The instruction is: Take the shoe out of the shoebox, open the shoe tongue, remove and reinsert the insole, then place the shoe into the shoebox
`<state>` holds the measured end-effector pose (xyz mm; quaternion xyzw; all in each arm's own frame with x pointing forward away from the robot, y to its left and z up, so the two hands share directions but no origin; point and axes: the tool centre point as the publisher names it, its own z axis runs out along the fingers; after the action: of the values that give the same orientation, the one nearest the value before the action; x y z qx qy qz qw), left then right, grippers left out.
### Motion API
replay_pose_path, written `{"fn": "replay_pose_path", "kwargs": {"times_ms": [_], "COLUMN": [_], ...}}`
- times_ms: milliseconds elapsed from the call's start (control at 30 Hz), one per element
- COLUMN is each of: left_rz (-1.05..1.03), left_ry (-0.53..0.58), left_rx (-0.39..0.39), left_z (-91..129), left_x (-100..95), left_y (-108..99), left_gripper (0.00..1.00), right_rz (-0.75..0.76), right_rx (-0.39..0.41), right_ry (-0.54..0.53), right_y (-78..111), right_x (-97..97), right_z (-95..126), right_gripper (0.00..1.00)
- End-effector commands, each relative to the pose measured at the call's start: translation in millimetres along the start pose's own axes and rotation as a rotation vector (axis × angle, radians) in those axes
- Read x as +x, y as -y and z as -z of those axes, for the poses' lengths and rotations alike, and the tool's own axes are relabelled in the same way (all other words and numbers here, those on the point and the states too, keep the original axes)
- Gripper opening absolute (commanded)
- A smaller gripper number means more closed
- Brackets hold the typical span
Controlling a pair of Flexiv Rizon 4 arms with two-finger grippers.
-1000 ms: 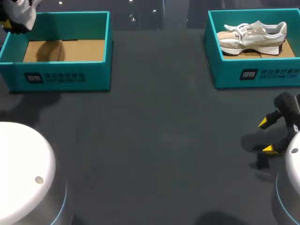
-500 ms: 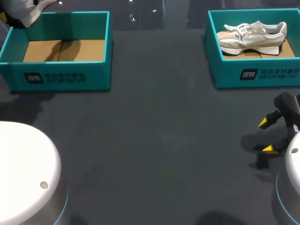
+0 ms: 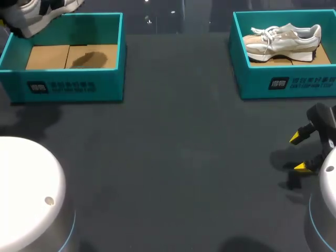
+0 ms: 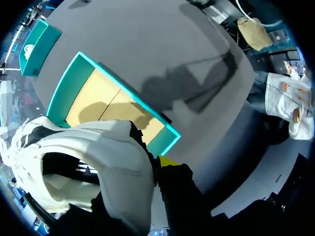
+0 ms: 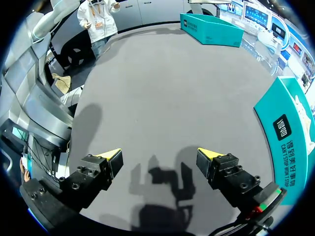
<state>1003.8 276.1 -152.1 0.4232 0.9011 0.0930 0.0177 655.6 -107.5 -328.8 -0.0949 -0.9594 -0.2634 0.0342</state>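
The left gripper [image 4: 156, 165] pinches the heel of the white-and-black fabric shoe [image 3: 48, 11], held aloft at 11 o'clock above the open teal cardboard shoebox [image 3: 68, 86], apparently to clear its wall. The right gripper [image 3: 298, 153], fingers spread, waits empty at 4 o'clock.

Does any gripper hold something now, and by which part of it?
The left gripper holds the white shoe above the left shoebox, apparently by its heel collar; one finger is hidden. The right gripper is open and empty.
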Motion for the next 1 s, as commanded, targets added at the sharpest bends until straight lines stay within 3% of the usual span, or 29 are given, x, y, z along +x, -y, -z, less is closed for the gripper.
{"fn": "replay_pose_path", "kwargs": {"times_ms": [33,100,133,467,733,1000], "left_rz": [-0.195,-0.298,-0.37,-0.37,-0.637,-0.637], "left_ry": [-0.035,-0.036,-0.072,-0.072,-0.044,-0.044], "left_rx": [0.049,0.035,-0.017,-0.017,-0.069,-0.069], "left_z": [-9,-11,-15,-15,-44,-44], "left_x": [-0.1,0.9,0.6,0.6,-11.2,-11.2], "left_y": [-28,-34,-40,-40,-51,-51], "left_gripper": [0.0,0.0,0.0,0.0,0.0,0.0], "right_rz": [-0.001,-0.001,-0.001,-0.001,-0.001,-0.001], "right_rx": [0.003,0.003,0.003,0.003,0.003,0.003], "right_ry": [0.003,0.003,0.003,0.003,0.003,0.003], "right_y": [-0.4,-0.4,-0.4,-0.4,-0.4,-0.4], "right_x": [1.5,1.5,1.5,1.5,1.5,1.5], "right_z": [0,0,0,0,0,0], "right_gripper": [1.0,1.0,1.0,1.0,1.0,1.0]}}
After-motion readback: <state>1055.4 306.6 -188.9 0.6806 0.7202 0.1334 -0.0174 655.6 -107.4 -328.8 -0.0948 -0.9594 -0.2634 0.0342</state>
